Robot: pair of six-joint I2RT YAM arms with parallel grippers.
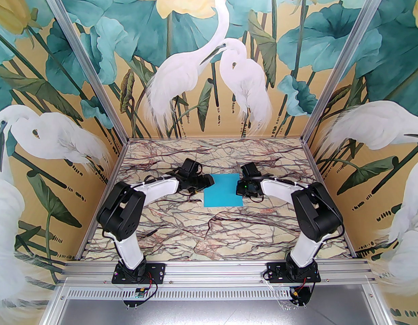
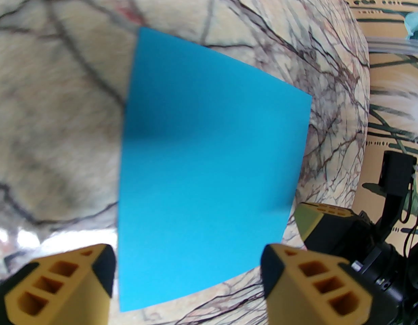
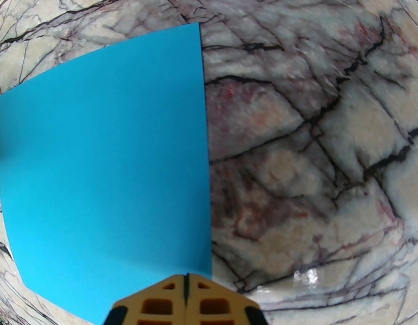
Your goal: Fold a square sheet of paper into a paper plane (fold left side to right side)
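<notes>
Marble table [image 1: 168, 222]: veined top, boxed in by egret mural walls [image 1: 182, 80].
Square sheet of paper [image 1: 223, 190]: flat and unfolded at mid-table, between the two arms; its right edge is partly covered from above by the right wrist.
Left gripper [image 2: 188, 259]: fingers spread wide, one off each side of the sheet; its own view is blurred, so contact is unclear.
Right gripper [image 3: 186, 279]: fingers pressed together over the sheet's right edge; I can't tell whether they touch the paper.

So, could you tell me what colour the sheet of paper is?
The sheet is plain cyan-blue, clearest in the right wrist view.
</notes>
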